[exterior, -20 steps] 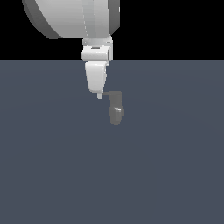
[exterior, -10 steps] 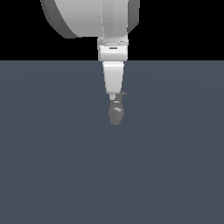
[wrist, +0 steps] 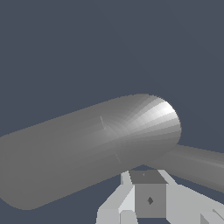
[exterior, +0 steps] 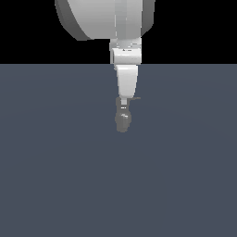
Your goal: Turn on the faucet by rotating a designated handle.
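Observation:
In the exterior view the small grey faucet (exterior: 122,121) stands on the dark grey floor (exterior: 55,176). Its thin handle (exterior: 136,98) sticks out toward the exterior view's right at the faucet's top. My white gripper (exterior: 124,104) hangs straight down onto the top of the faucet, beside the handle, and hides the upper part. In the wrist view a thick grey cylinder of the faucet (wrist: 87,148) fills the middle, and a thinner grey bar (wrist: 197,164) runs off from it. My fingers (wrist: 148,200) show pressed together, just short of that bar.
The large white arm link (exterior: 106,18) hangs over the scene at the top. The dark grey floor spreads flat all around the faucet.
My gripper has moved toward the exterior view's right, from beside the faucet to right over its top. The visible tip of the handle now shows farther right.

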Robot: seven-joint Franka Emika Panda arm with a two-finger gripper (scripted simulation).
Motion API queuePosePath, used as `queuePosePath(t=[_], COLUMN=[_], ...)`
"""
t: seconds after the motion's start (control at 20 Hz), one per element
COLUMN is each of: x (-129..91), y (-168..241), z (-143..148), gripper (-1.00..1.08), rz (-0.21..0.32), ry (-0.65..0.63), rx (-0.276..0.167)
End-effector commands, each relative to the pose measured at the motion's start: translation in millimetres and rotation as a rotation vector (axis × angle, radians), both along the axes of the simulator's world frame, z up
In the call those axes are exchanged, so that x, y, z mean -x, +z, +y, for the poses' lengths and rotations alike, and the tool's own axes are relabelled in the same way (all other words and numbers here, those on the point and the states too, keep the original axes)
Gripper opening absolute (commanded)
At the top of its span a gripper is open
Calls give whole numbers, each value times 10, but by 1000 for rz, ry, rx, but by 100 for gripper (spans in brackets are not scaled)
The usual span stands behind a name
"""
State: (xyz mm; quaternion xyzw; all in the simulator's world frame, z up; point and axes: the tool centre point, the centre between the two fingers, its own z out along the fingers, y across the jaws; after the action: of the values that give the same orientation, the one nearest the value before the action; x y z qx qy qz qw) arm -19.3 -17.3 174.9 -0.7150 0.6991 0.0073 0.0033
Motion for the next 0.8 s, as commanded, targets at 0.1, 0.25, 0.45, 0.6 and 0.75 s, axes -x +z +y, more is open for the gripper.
queuePosePath(t=[0.1,0.25,0.45,0.6,0.75], x=[-111,-156,-214,-257,-300], y=[-8,-10,-14,-16,-19], z=[-277,-380,-520,-625,-729], gripper=[-100,-100,-100,-100,-100], rz=[-9,-8,-7,-7,-6], ry=[-26,-31,-37,-42,-46], rx=[7,8,10,12,13])
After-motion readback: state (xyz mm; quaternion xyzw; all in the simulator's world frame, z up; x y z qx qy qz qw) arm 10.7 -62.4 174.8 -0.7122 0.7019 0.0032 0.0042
